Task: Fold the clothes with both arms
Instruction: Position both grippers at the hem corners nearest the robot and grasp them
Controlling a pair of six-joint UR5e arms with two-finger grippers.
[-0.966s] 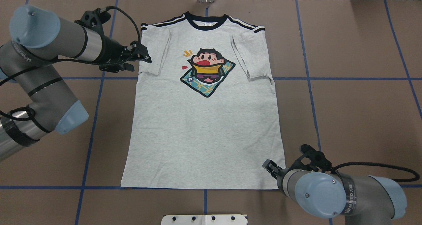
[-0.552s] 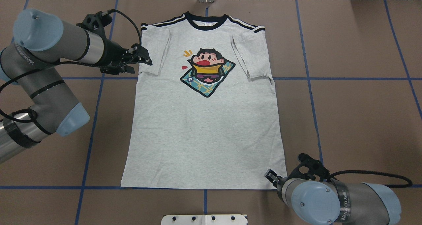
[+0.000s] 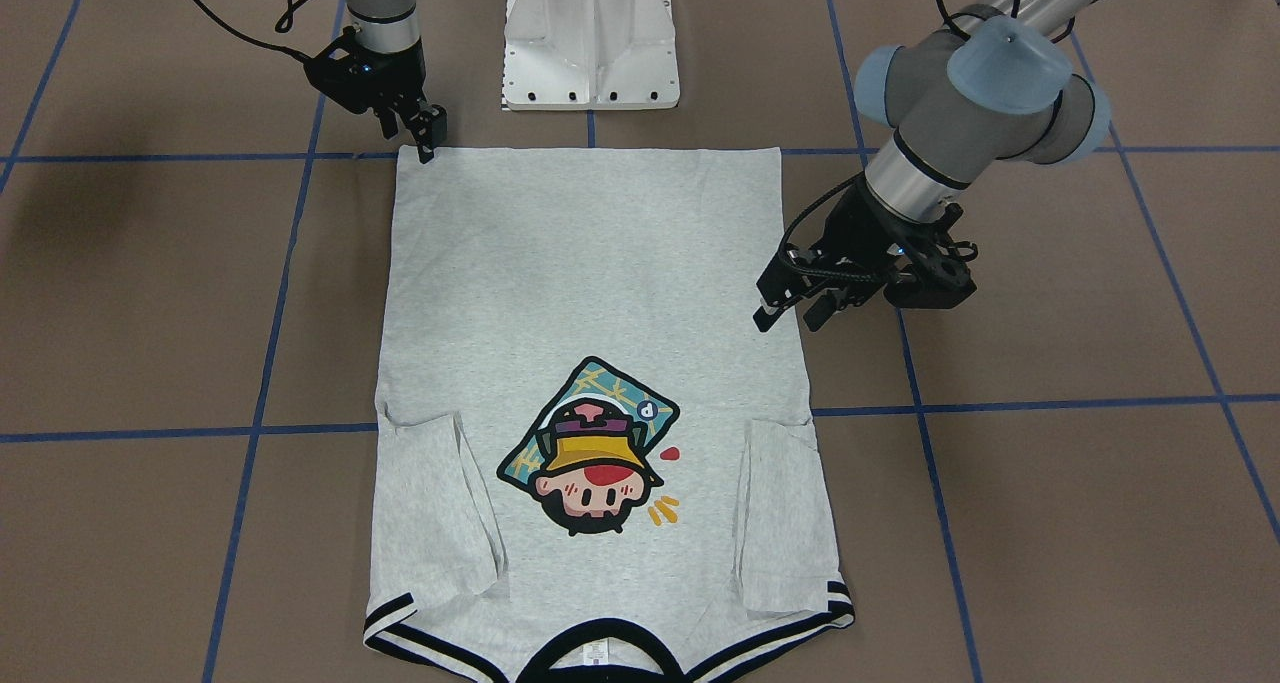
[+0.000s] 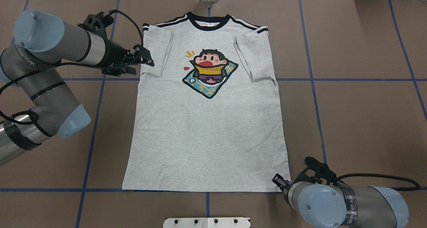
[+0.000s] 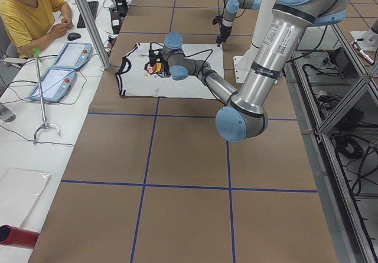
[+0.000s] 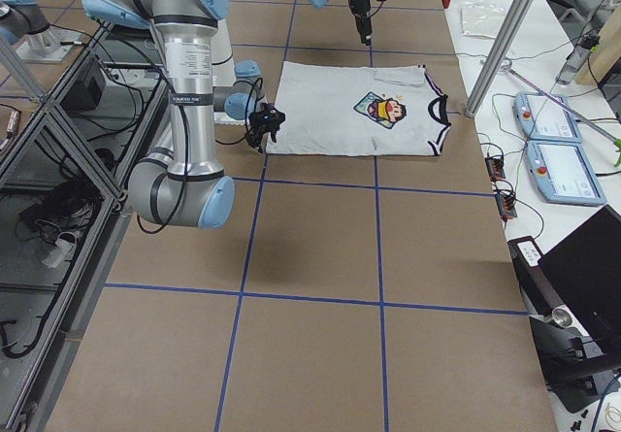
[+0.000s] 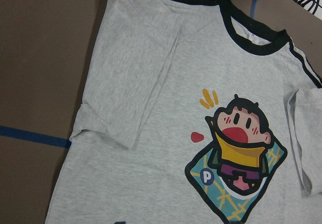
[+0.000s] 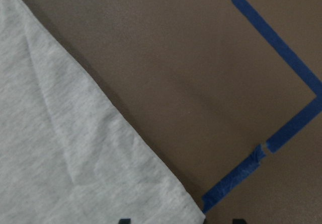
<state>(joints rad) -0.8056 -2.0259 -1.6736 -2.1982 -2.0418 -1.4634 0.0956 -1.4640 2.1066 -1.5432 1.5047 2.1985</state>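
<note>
A: Right fingers dropped to the T-shirt hem corner, spread and empty; left fingers gape empty beside its sleeve
B: Shirt's flat on the desk; grasp stage, I'd say: each must pinch an edge

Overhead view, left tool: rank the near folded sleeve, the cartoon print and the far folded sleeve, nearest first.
1. Near sleeve, just right of the left tool.
2. Cartoon print, in the middle.
3. Far sleeve, on the right side.
</note>
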